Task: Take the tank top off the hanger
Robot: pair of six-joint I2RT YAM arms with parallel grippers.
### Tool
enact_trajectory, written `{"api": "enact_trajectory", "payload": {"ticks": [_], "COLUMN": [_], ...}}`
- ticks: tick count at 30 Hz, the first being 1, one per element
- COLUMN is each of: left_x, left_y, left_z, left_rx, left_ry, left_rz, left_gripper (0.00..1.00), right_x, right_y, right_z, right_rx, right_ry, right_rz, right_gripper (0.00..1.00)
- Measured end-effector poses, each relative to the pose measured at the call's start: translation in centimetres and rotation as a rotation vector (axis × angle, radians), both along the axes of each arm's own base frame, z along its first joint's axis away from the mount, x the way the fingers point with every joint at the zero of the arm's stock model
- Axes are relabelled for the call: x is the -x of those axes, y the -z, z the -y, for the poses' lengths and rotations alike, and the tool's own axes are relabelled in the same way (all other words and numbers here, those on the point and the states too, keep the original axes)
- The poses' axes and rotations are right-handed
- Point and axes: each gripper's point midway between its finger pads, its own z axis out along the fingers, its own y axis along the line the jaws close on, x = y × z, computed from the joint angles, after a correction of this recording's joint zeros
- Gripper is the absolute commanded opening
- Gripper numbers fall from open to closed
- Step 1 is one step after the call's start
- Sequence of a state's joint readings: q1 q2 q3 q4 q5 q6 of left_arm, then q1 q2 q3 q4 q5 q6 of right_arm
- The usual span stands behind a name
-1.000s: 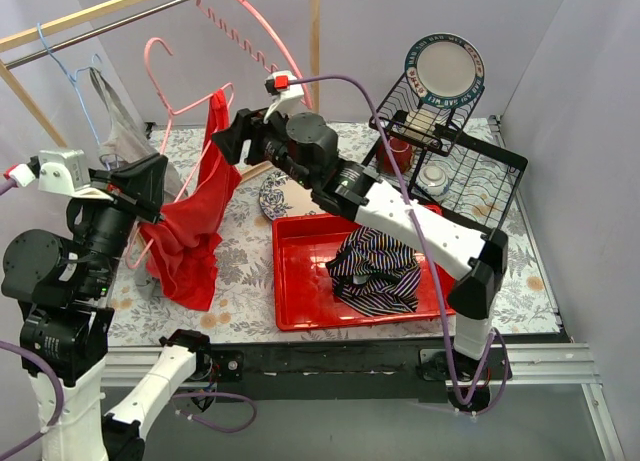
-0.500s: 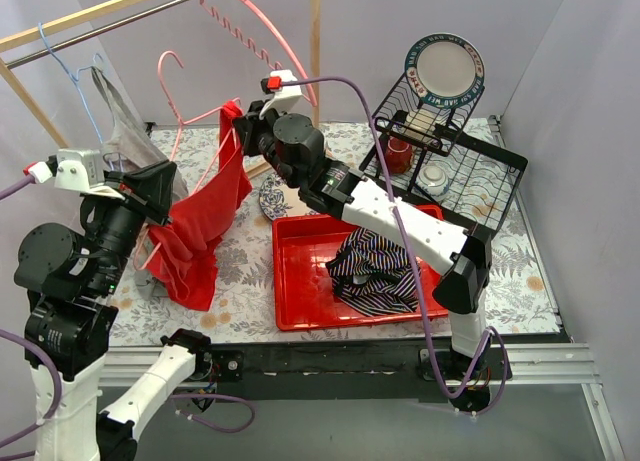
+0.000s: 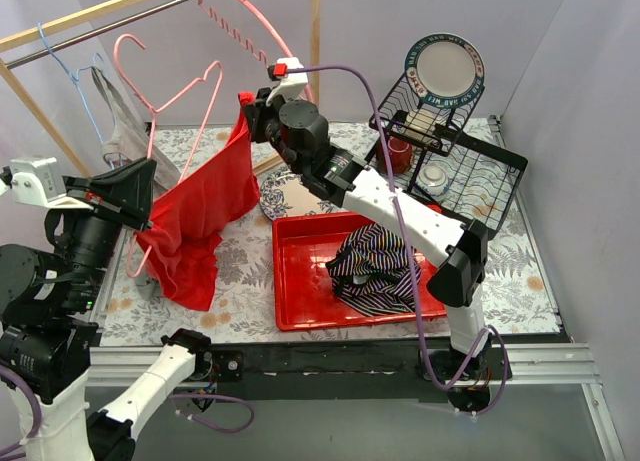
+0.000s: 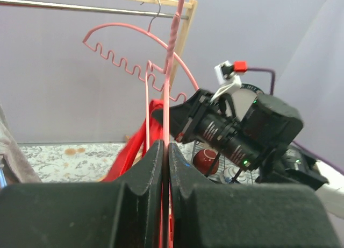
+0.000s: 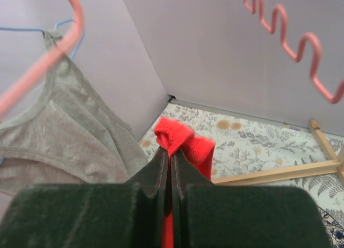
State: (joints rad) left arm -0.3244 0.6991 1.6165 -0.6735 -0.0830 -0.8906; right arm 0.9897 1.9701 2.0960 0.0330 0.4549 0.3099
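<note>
The right gripper [image 5: 171,152] pinches a strap of the soft red fabric tank top [image 3: 205,206], which is stretched taut between both arms. The left gripper [image 4: 165,151] is pressed together on the thin pink wire hanger [image 4: 173,70].

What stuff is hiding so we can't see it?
Left wrist view: the left tool, shut on the hanger, hides most of the tank top.
Right wrist view: the right tool covers the tank top below its pinched strap.
Top view: the striped cloth lies bunched in the tray; its kind is unclear.
</note>
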Motion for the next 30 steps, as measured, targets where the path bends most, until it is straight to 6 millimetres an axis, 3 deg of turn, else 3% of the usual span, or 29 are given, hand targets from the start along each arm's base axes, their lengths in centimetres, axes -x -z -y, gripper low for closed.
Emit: {"api": "enact_trajectory", "payload": {"ticks": [8,11,15,19,23,28,30], "left_x": [0.3,-0.3,-2.2,-4.7,-7.2,-9.5,-9.9], "left_y": [-0.6,-0.4,0.1,-0.7,-1.1,-0.5,-0.6], "left_z": [0.3,0.2,-0.7,-2.0,-2.9,-4.2,-4.9], "left_rx": [0.033,0.042,0.038,0.024,0.013,-0.011,-0.025], "left_ry": [0.021,0.006,-0.074,-0.189,-0.289,-0.407,-0.461], "left_rz": [0.02,0.034,0.041,0.066,0.079,0.091,0.1], "left_gripper": [0.0,0.0,0.0,0.0,0.0,0.0,0.0], "right_x": [0.3,1.7,6.1,13.3,19.5,22.4,23.4], "right_y": [3.3,4.3,6.3,7.2,5.3,1.6,1.2], "right_z": [-1.5,-2.2,-2.7,-2.2,-0.7,1.5,2.2], "right_rx": [0.075,0.097,0.154,0.207,0.194,0.15,0.151], "right_ry": [-0.066,-0.156,-0.327,-0.532,-0.711,-0.806,-0.842], "right_rz": [-0.046,-0.057,-0.072,-0.056,0.002,0.105,0.13], "right_gripper": [0.01,0.01,0.01,0.01,0.01,0.01,0.01]}}
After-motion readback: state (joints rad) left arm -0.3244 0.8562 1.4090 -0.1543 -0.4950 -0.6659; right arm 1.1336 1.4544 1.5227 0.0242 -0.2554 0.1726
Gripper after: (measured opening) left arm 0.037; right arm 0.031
